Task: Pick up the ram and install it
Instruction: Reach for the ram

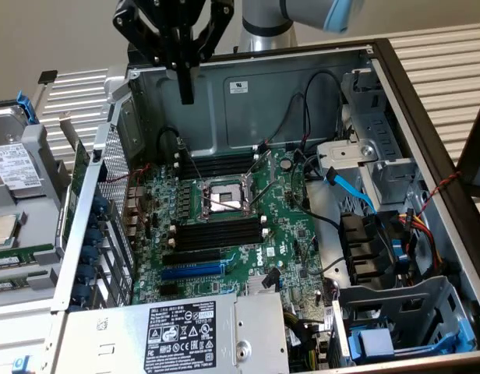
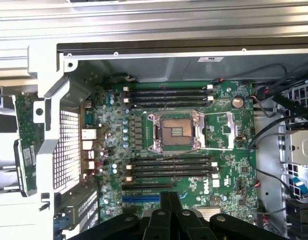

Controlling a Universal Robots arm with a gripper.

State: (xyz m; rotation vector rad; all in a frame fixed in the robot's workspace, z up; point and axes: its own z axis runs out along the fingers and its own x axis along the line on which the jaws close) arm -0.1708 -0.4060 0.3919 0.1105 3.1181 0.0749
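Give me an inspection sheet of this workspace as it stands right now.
Surface: motherboard lies flat inside the open computer case.
Job's things: ram sits outside the case beside its side wall, not yet picked up; black memory slots look empty.
Clutter: hard drive beside the case on the exterior view's left.
Grippers: gripper shut, holding nothing, above the case.
Cables: blue cable and black cables lie toward the exterior view's right, clear of the slots.
Surroundings: slatted surface around the case.
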